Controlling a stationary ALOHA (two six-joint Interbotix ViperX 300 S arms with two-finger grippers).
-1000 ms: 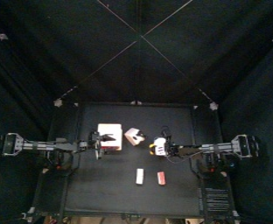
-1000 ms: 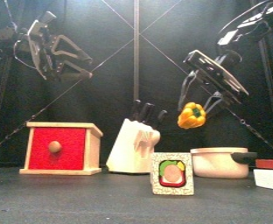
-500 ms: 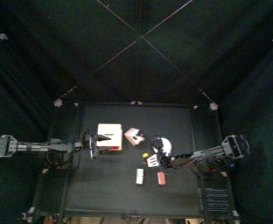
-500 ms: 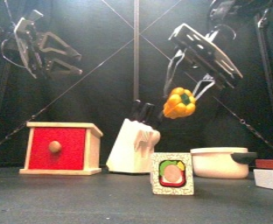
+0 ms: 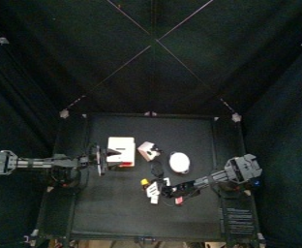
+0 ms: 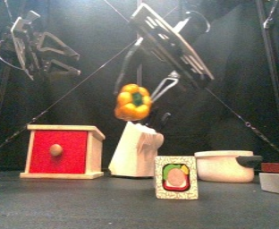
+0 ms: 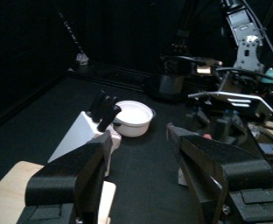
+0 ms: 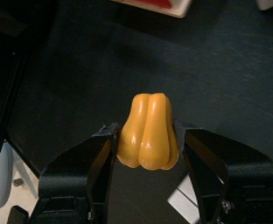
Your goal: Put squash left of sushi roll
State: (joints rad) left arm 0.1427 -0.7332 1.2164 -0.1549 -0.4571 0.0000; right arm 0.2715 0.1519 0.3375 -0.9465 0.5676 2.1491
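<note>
Carrying the squash point(image 6: 132, 101) well meant keeping it pinched until it was low over bare table on the correct side of the sushi roll point(image 6: 174, 177). At this moment the right gripper point(image 8: 150, 140) was clamped on the yellow-orange piece, one jaw on each flank, as the right wrist view showed plainly. In the front view the squash hung in the air at centre frame, just above the white knife block point(image 6: 137, 148) and up and to the left of the sushi roll, which stood at lower centre near the front edge. In the top view the squash point(image 5: 146, 182) showed as a small yellow spot at lower centre, near the small pieces there.

My judgement was that the carry across was largely done and the descent remained. A good placement would lower the piece into the open strip between the red box point(image 6: 65, 151) at lower left and the sushi roll, in front of the knife block, clear of all three. The rounded squash would likely roll if dropped, so letting go only once it touched the table point(image 6: 58, 201) seemed wise. The white pot point(image 6: 228, 165) at lower right posed no obstacle.

The left gripper point(image 7: 145, 157) hung raised at upper left in the front view, jaws spread and holding nothing.
</note>
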